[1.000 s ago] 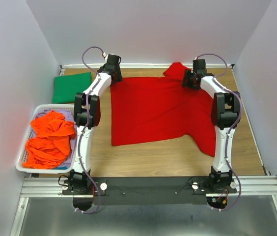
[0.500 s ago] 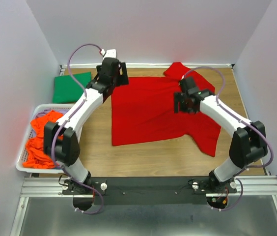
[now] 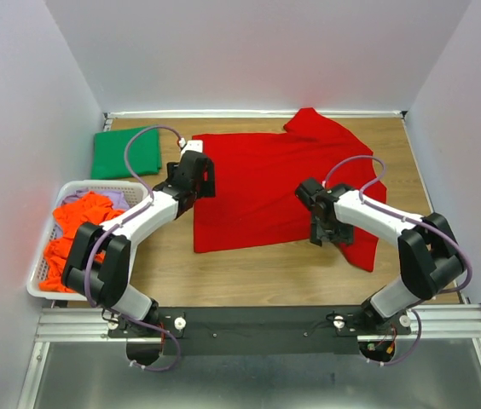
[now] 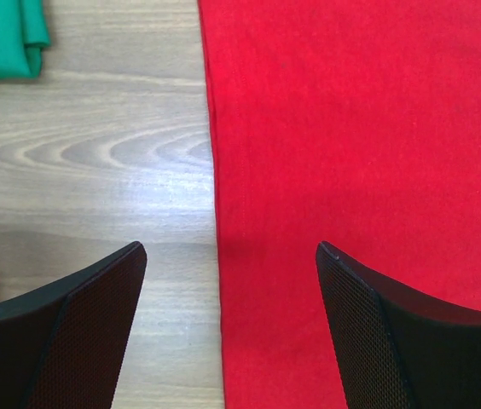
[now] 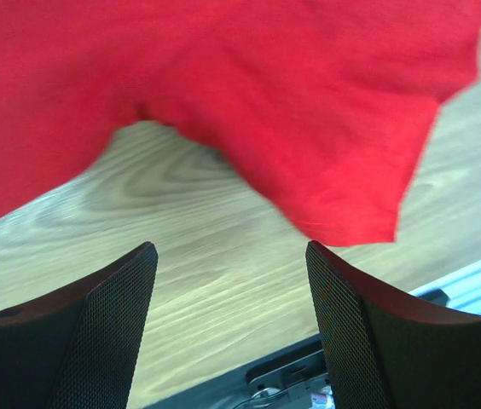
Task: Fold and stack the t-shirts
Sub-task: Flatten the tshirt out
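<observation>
- The worktop [image 3: 249, 273] is pale wood with a clear grain. Plain whitish walls [image 3: 257, 51] close it in at the back and on both sides.
- A grey metal rail [image 3: 266, 322] runs along its near edge and carries both arm bases.
- The red t-shirt [image 3: 266, 187] lies spread flat across the middle and far part of the worktop. One sleeve reaches toward the back wall and the other trails toward the near right.
- The green t-shirt [image 3: 125, 152] sits folded in the far left corner, apart from the red one, with bare wood between them.
- A white slatted basket [image 3: 87, 184] stands at the left edge and holds crumpled orange t-shirts [image 3: 83, 239]. A strip of lavender cloth [image 3: 114, 198] shows at its far side.
- The left tool [image 4: 228, 256] hangs over the red t-shirt's left edge with its jaws wide apart and nothing in them. One finger is above bare wood, the other above red cloth.
- The right tool [image 5: 230, 247] is also spread wide and empty. It sits above the wood beside the near right sleeve, where that sleeve meets the hem.
</observation>
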Controlling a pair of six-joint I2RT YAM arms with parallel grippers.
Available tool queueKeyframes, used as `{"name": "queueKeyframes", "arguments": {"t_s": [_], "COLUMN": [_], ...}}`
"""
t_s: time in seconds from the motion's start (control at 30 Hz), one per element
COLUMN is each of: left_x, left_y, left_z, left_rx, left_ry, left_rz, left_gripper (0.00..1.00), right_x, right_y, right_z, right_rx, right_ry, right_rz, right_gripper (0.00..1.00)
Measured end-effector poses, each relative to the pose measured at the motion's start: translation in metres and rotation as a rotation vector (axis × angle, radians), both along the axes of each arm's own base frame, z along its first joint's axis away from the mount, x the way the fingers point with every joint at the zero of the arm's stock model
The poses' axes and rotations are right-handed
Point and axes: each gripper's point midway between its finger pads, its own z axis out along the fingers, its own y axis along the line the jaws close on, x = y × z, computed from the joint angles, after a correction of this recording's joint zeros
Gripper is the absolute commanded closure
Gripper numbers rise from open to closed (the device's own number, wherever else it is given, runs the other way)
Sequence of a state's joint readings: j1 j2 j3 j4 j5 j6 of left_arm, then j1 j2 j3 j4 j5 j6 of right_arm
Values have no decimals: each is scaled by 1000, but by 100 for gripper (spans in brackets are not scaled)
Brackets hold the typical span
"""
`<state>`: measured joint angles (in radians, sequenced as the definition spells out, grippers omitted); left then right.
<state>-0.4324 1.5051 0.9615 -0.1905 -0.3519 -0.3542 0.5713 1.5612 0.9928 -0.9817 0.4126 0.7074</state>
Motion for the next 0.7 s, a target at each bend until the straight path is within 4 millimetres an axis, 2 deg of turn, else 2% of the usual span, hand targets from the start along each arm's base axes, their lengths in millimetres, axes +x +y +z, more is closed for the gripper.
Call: {"name": "queueKeyframes", "arguments": {"t_s": [0.17,0.3,0.6,0.7], "left_x": [7,10,11,10], "left_y": [-5,-11,-17,-20], "left_z": [6,11,14,14], "left_rx": [-6,-11,-15,-14], "left_ry": [-45,-71,-88,-90], "left_rz": [-8,-21,-39,-48], "left_gripper": [14,14,15,15], "right_x": [-4,-2,-1,-1], "right_y": [-15,-24,-35,-37], "right_z": [-9,-17,-26,-28], "right_rx": [-93,-160,-246,-265], "right_ry": [9,15,32,39], "right_rz": [-40,-51,-45,-41], "right_gripper": [26,43,62,77]}}
